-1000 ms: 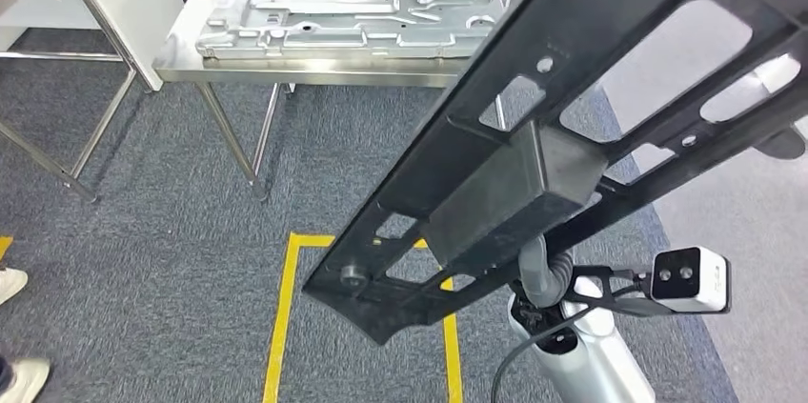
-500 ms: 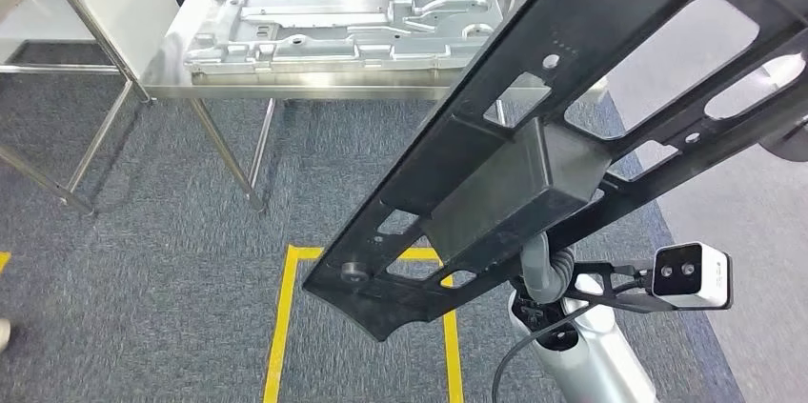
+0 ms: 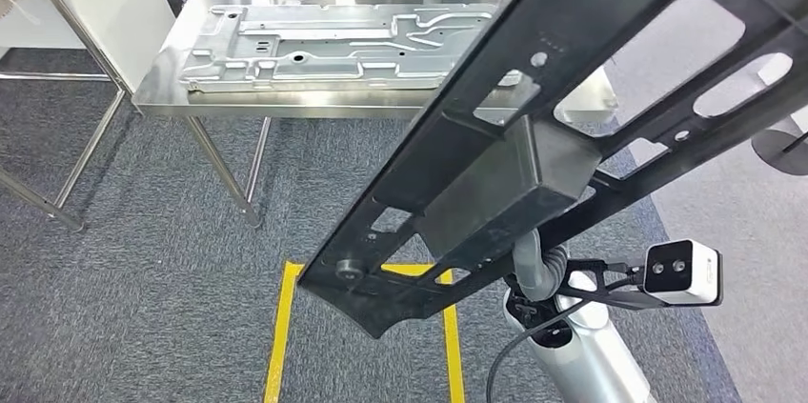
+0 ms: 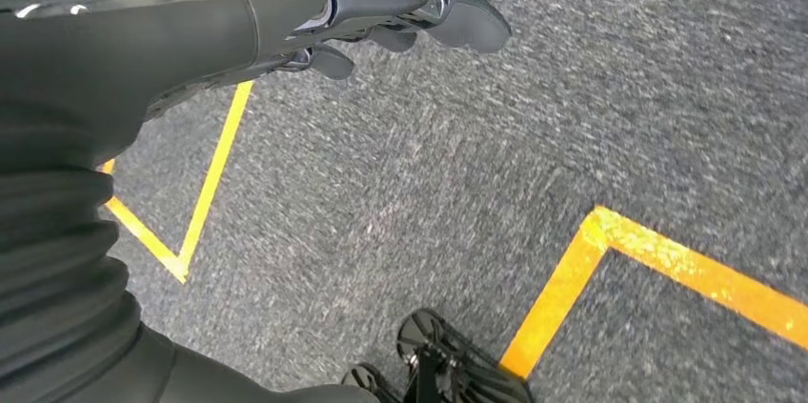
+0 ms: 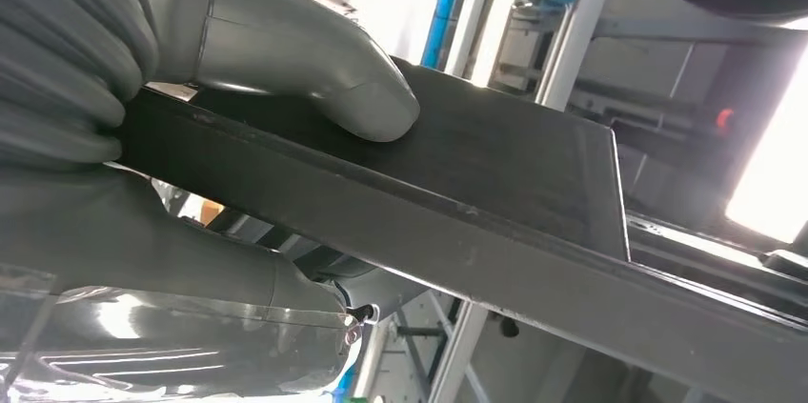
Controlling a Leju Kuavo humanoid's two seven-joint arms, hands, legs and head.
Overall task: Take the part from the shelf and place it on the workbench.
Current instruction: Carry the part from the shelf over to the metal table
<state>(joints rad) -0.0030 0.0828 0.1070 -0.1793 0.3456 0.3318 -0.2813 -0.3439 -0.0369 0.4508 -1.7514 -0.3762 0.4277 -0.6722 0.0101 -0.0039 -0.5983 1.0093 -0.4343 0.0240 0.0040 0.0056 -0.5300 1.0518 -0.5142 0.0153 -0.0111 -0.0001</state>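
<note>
A long black frame part (image 3: 495,184) with cut-out openings runs slantwise across the head view, from low centre up to the top right. My right hand (image 5: 238,50) grips it, with the thumb (image 5: 324,79) pressed on one flat face (image 5: 495,165) and the fingers wrapped under the other. The grey wrist (image 3: 538,270) sticks out below the part. Ahead stands the stainless workbench (image 3: 286,100), with a silver stamped metal plate (image 3: 333,46) lying on it. My left hand (image 4: 410,12) hangs over the carpet, holding nothing, its fingers apart.
Yellow tape lines (image 3: 286,327) mark a box on the grey carpet in front of the workbench, and yellow tape (image 4: 667,260) also lies under the left hand. Metal legs of a white table (image 3: 57,41) stand at the left. A round stand base (image 3: 786,146) sits at the right.
The head view has shifted only slightly: the workbench sits a little lower now. A person's shoes at the left edge have left the picture. The part stays gripped.
</note>
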